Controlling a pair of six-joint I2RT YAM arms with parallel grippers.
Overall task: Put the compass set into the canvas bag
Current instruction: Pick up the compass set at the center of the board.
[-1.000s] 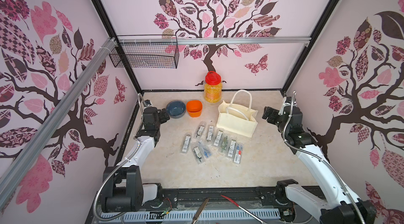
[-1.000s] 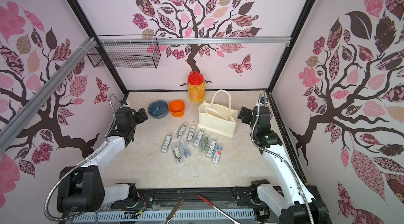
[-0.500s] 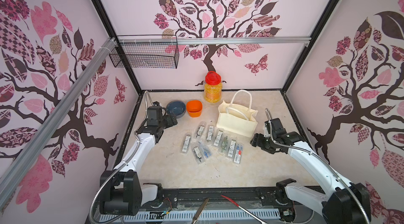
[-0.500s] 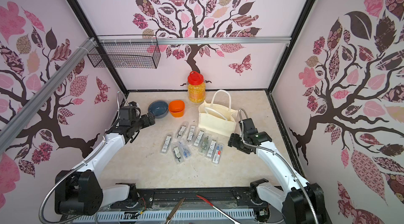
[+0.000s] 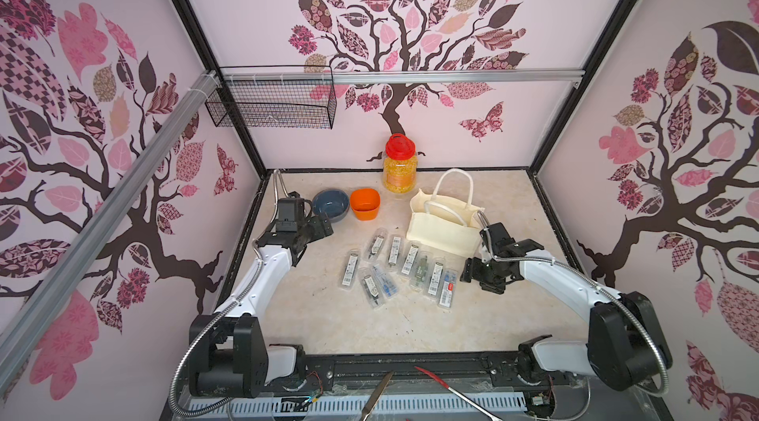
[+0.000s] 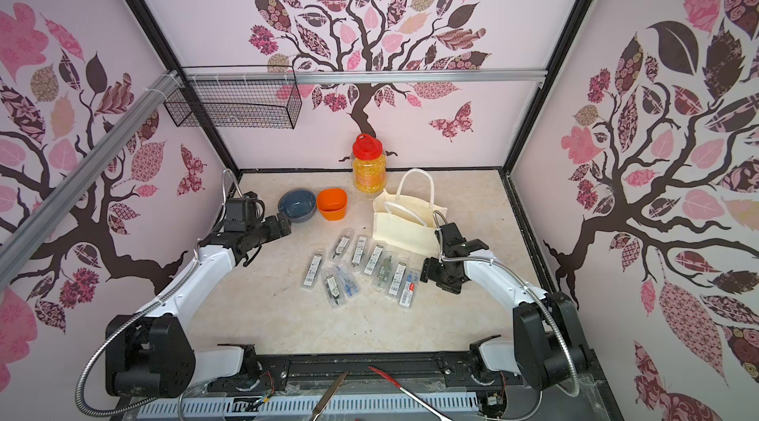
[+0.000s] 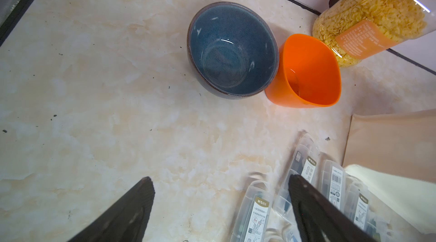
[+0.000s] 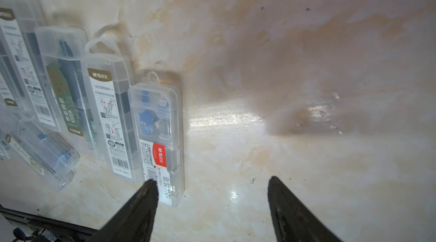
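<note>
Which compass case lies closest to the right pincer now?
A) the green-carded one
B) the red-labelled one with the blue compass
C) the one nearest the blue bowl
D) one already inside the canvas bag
B: in the right wrist view the open right pincer hangs at the near end of the red-labelled case, which is the last in the row, with one fingertip overlapping its edge.
</note>
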